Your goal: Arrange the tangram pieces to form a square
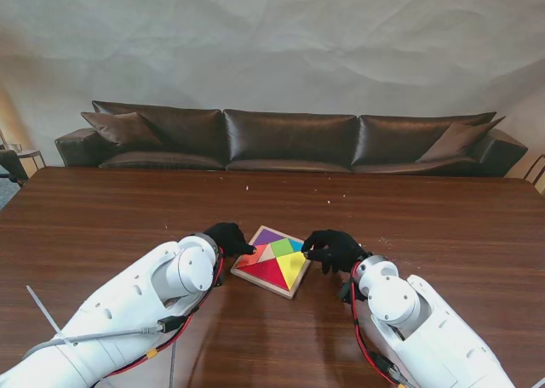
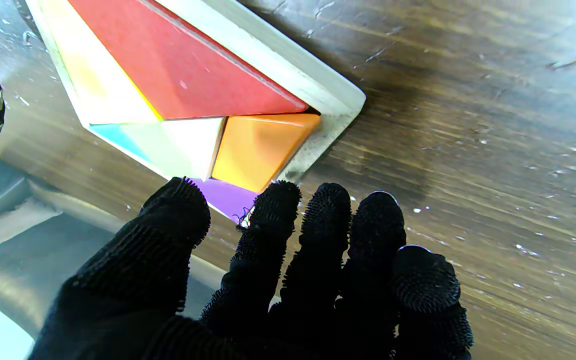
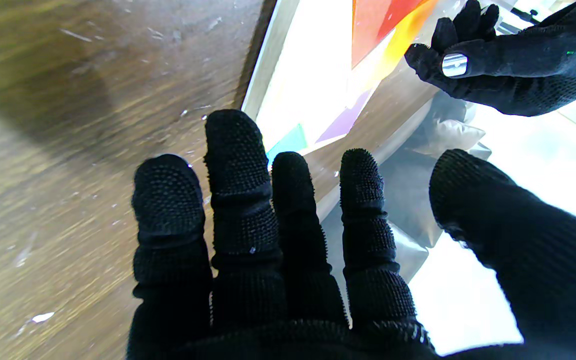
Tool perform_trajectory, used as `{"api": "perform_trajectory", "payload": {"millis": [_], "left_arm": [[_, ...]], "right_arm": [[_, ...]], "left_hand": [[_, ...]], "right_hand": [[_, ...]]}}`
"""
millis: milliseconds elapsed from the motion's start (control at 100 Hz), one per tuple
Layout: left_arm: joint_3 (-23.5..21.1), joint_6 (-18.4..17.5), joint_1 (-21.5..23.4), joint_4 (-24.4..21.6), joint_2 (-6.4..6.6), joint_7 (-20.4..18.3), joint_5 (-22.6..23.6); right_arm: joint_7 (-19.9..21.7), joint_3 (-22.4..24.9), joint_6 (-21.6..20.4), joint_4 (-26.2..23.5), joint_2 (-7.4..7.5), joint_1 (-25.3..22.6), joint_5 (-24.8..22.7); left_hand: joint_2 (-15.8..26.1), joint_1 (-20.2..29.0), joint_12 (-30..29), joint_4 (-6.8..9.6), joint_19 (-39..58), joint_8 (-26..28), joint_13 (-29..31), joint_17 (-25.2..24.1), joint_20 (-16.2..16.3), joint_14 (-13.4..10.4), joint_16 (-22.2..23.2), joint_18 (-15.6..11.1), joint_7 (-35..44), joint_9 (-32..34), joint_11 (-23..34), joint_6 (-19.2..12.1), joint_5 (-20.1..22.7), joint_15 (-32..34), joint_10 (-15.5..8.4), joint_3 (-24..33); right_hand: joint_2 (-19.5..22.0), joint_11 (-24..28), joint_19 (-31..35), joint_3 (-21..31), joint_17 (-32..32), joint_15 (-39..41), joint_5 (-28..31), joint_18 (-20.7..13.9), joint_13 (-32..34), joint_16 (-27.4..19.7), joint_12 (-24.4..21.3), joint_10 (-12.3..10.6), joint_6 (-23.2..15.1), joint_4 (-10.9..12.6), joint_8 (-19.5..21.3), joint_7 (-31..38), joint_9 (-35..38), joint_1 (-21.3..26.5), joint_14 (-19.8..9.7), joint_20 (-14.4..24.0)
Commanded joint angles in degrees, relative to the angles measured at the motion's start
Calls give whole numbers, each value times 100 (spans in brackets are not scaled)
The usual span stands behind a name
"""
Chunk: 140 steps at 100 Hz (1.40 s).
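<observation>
No legible writing. Tray (image 1: 294, 288) w/ pieces (image 1: 271, 271) mid bench (image 1: 102, 218), between both hands. Left robot hand (image 1: 230, 237) at tray's left edge, right robot hand (image 1: 334, 248) at right edge; both w/ fingers spread, holding nothing. Left wrist view shows orange piece (image 2: 258, 147) in tray corner.

Pale wooden tray (image 1: 255, 279), glossy coloured pieces (image 1: 271, 271), scuffed wood-grain table (image 1: 102, 218), glossy leather sofa (image 1: 289, 137)

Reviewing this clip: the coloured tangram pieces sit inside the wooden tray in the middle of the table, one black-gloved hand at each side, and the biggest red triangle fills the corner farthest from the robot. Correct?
Not quite. In the stand view the red triangle lies in the part of the wooden tray nearest the robot; the purple piece fills the far corner. The rest holds: left hand and right hand flank the tray.
</observation>
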Motion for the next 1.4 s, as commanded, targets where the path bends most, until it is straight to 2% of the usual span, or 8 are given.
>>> {"api": "perform_trajectory", "payload": {"millis": [0, 430, 540, 690, 860, 960, 1210, 1390], "left_arm": [[16, 20, 13, -25, -5, -149, -5], [-117, -22, 131, -166, 29, -154, 61], [-267, -89, 256, -330, 70, -125, 195], [-598, -282, 526, -606, 122, -94, 310], [-1041, -561, 941, -949, 166, -54, 274], [-1321, -770, 1245, -1142, 150, 105, 174], [-2004, -1406, 1959, -1638, 146, 327, -104], [-2357, -1814, 2418, -1961, 131, 494, -267]], "right_arm": [[98, -10, -13, 5, -13, -16, 10], [113, -35, -25, 27, -12, 1, 13], [103, -33, -41, 31, -14, 0, 12], [-140, 12, -133, -1, -58, -54, -23], [-563, 50, -232, -49, -122, -114, -211], [-833, 66, -248, -80, -171, -136, -306], [-1214, 169, -273, -312, -236, -249, -402], [-1387, 329, -323, -596, -244, -477, -459]], "left_hand": [[233, -62, 86, 209, 71, -47, 32, -81, 103, 185, 105, -136, -38, 32, 99, -70, 38, 275, 116, -90], [247, -56, 60, 220, 38, -89, -3, -112, 118, 201, 96, -132, -7, 1, 57, -88, -20, 240, 137, -108], [207, -102, -594, 221, -171, -27, -224, -299, -33, 273, -316, -112, 53, 1, -516, -97, -62, -551, 94, -120], [83, -107, -1566, 235, -615, 13, -650, -796, -503, 237, -962, -138, -8, -113, -1249, -237, -200, -1723, -6, -275], [-134, -164, -2505, 225, -2176, -14, -1039, -1334, -1689, 63, -1922, -98, -141, -364, -1877, -337, -453, -3189, -128, -304], [-226, -185, -2898, 228, -3005, -42, -1249, -1510, -2148, -27, -2339, -131, -220, -608, -2070, -360, -621, -3782, -192, -322], [-398, -192, -3505, 235, -4173, -134, -1672, -1626, -2597, -233, -2998, -234, -415, -1201, -2333, -415, -1037, -4623, -336, -409], [-473, -209, -3725, 245, -4895, -178, -1925, -1658, -2823, -292, -3241, -292, -485, -1481, -2419, -425, -1209, -4885, -447, -477]], "right_hand": [[170, -32, 290, -116, -1136, 103, 116, -93, -27, 18, -82, 87, 3, 92, -78, -11, -61, 15, 25, 120], [170, -36, 291, -115, -1135, 98, 113, -88, -37, 16, -83, 97, -3, 92, -77, -13, -64, 17, 40, 120], [136, -39, 285, -113, -1148, 93, 69, -81, -48, 15, -84, 89, -45, 91, -83, -31, -78, 25, 31, 119], [-23, -40, 263, -86, -1184, 66, -26, -62, -98, 7, -83, 67, -126, 70, -86, -51, -105, 22, 35, 116], [-279, -70, 158, -60, -1378, -21, -157, 17, -337, -7, -89, 7, -307, 27, -86, -60, -238, -14, 98, 113], [-514, -71, 79, -44, -1494, -54, -222, 107, -510, -4, -83, -62, -434, -10, -84, -66, -342, -54, 143, 130], [-888, -77, -80, -38, -1626, -253, -401, 232, -853, -73, -82, -190, -572, -70, -90, -107, -592, -112, 223, 167], [-1143, -99, -416, -58, -1770, -633, -525, 395, -1077, -220, -102, -280, -653, -117, -74, -105, -689, -204, 297, 172]]}}
